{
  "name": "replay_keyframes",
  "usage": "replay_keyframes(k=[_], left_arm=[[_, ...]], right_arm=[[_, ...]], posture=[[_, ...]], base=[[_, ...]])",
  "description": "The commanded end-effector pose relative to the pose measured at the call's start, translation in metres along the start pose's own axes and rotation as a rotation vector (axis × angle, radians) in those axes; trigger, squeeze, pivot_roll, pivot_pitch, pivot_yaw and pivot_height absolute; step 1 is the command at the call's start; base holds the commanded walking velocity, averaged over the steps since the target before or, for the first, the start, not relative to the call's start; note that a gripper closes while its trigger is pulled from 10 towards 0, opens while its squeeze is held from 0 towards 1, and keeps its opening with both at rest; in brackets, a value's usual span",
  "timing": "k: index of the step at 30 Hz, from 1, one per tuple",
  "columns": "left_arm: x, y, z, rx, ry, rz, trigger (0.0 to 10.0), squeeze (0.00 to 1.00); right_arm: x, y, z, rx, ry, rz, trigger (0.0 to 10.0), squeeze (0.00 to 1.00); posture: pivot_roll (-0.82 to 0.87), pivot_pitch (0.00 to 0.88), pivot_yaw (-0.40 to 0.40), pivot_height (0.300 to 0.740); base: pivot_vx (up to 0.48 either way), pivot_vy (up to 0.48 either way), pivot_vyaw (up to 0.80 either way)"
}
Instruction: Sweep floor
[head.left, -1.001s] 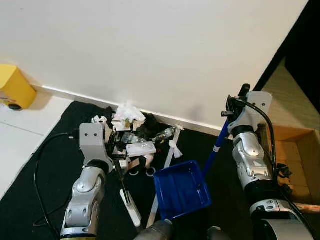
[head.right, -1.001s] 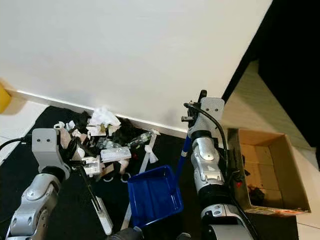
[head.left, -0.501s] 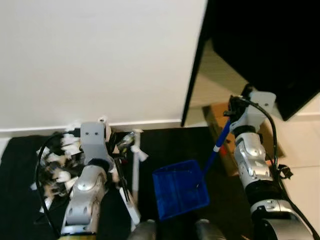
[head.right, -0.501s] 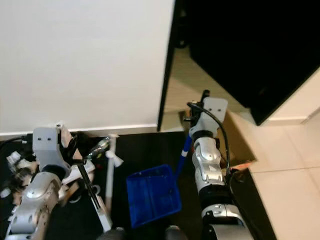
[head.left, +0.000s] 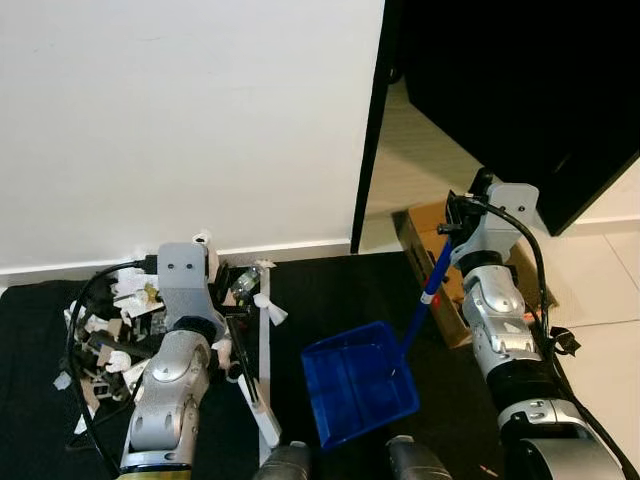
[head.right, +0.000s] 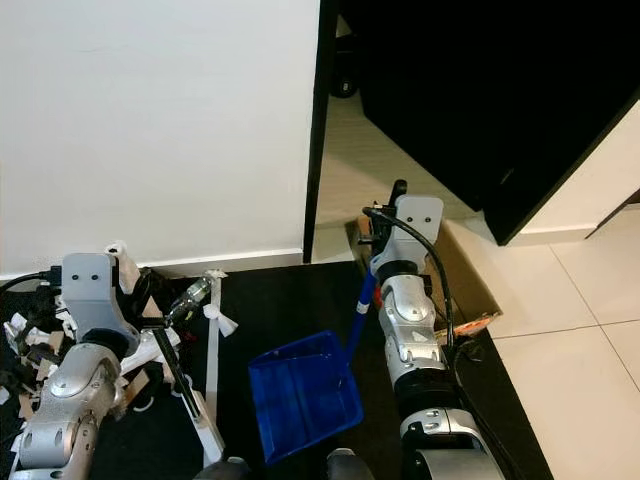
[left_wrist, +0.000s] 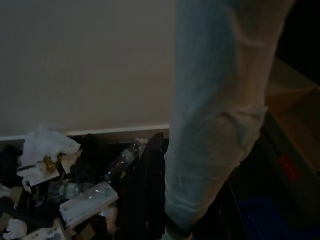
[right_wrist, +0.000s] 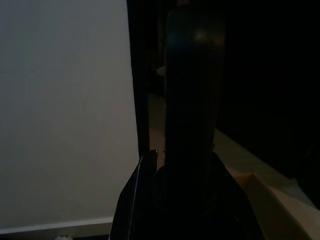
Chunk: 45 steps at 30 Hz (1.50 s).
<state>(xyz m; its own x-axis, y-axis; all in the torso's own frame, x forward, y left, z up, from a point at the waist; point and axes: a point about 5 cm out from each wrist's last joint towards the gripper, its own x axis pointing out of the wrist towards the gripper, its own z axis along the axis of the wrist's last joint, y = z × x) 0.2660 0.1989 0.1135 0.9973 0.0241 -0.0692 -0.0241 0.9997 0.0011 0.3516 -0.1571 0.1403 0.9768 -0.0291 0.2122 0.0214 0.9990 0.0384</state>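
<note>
Right gripper (head.left: 462, 215) is clamped on the blue dustpan handle (head.left: 421, 305); the dustpan (head.left: 358, 383) rests on the black mat. Left gripper (head.left: 225, 335) grips the white broom (head.left: 262, 370). Litter pile (head.left: 110, 330) lies left of the broom, away from the dustpan, nearer the left arm.

A plain white wall (head.left: 190, 120) is seen across the left and middle, edged at its foot by a white skirting board (head.left: 290, 250). A black mat (head.left: 320, 290) is laid over the floor against that skirting. To the right of the wall, a dark vertical edge (head.left: 372, 130) is met, and beyond it pale beige flooring (head.left: 420, 170) recedes under a large black panel (head.left: 520, 90). Glossy cream tiles (head.right: 580, 330) with thin grout lines are laid at the far right. An open cardboard box (head.left: 420, 235) is set beside the mat's edge.
</note>
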Motion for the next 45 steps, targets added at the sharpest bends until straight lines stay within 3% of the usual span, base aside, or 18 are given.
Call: replay_keyframes(k=[1, 9, 33, 45], left_arm=[[-0.0017, -0.0017, -0.0013, 0.002, 0.005, -0.004, 10.0, 0.0], [-0.0007, -0.0007, 0.0036, 0.046, -0.042, 0.009, 10.0, 0.0], [-0.001, 0.0012, 0.0033, 0.051, -0.045, 0.02, 10.0, 0.0], [-0.0019, -0.0007, 0.0045, 0.035, -0.058, 0.003, 10.0, 0.0]], right_arm=[[-0.0006, 0.0011, 0.0028, 0.005, -0.016, 0.001, 10.0, 0.0], [0.001, 0.002, 0.005, 0.004, -0.024, 0.005, 10.0, 0.0], [0.0013, 0.0013, 0.005, 0.001, -0.026, 0.006, 10.0, 0.0], [0.0018, -0.0015, 0.0064, -0.018, -0.034, -0.003, 10.0, 0.0]], posture=[[0.22, 0.152, -0.03, 0.74], [0.22, 0.152, -0.032, 0.74], [0.22, 0.149, -0.034, 0.74], [0.22, 0.145, -0.034, 0.74]], base=[[0.0, 0.0, 0.0], [0.132, 0.0, 0.0], [0.476, 0.0, 0.0], [0.071, 0.0, 0.0]])
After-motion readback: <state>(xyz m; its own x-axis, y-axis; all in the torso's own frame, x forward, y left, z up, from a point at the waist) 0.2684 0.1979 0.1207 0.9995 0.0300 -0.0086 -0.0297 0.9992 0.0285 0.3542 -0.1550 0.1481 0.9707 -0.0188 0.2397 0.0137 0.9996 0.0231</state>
